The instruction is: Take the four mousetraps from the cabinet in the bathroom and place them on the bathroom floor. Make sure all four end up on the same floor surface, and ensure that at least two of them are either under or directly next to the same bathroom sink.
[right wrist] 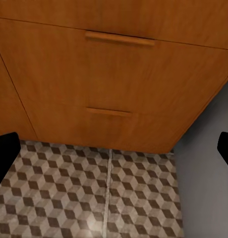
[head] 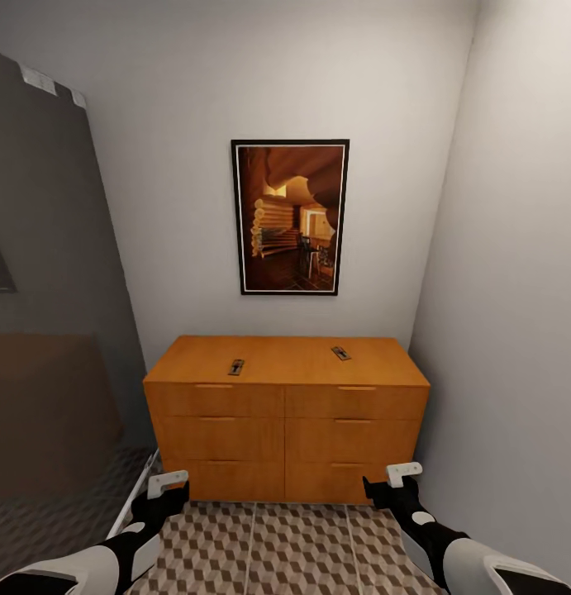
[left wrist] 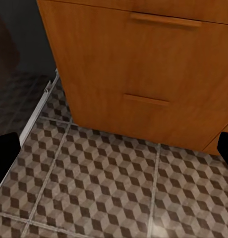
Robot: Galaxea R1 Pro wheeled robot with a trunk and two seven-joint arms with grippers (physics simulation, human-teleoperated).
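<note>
Two mousetraps lie on the flat top of the cabinet (head: 285, 413): the left mousetrap (head: 236, 367) near the front edge over the left drawer column, the right mousetrap (head: 341, 353) further back over the right column, well apart from each other. They are small and dark in the head view, so which way their wire parts face is hard to make out. The other two are not on that top surface.

The left gripper (head: 165, 489) hangs low in front of the bottom-left drawer, and the right gripper (head: 394, 481) low by the cabinet's bottom-right corner. Both are empty with jaws spread wide: in each wrist view the dark fingertips sit at opposite edges, with bare bathroom floor (left wrist: 109, 183) and drawer fronts between them.

The step in hand looks like the reach for the first trap. Each arm should probably take the trap on its own side, rising clear of the drawer fronts and the slim drawer handle (right wrist: 120, 38) before moving in over the top. A flat board calls for a downward approach, with the fingers straddling its short width and closing near the wood rather than on the wire. The right arm has little room beside the grey side wall (head: 516, 314), so keep its elbow tucked. The framed picture (head: 291, 216) hangs well above the working height.
</note>
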